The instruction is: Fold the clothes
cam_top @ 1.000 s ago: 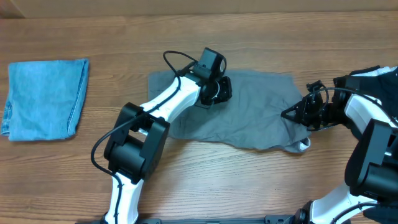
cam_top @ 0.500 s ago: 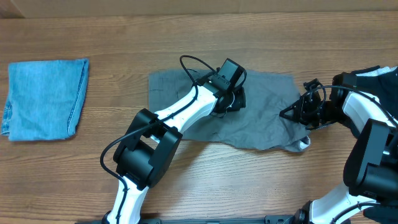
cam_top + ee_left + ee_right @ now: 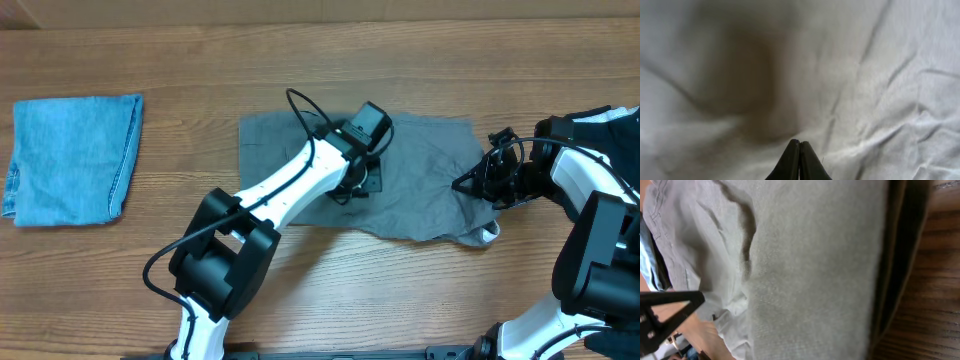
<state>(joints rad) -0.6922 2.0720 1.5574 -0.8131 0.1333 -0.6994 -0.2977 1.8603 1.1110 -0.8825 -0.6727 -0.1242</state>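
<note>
Wooden table (image 3: 420,300) carries the grey clothes (image 3: 425,205), spread flat at its centre. The left gripper (image 3: 799,161) hangs over the cloth's middle, its fingers pressed together on nothing. The right gripper (image 3: 465,183), at the garment's 3 o'clock edge, is closed too; whether it pinches cloth is hidden. Blue denim (image 3: 72,155) lies at 9 o'clock.

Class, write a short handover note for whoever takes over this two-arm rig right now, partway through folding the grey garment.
Left gripper: shut, empty, tips over the middle of the grey garment.
Right gripper: shut at the garment's right edge; whether it pinches cloth is unclear.
Garment: spread out and wrinkled mid-table. The blue denim piece lies apart, far left.
Done: no fold visible yet.
Left: grasp an edge, fold over, smooth.
</note>
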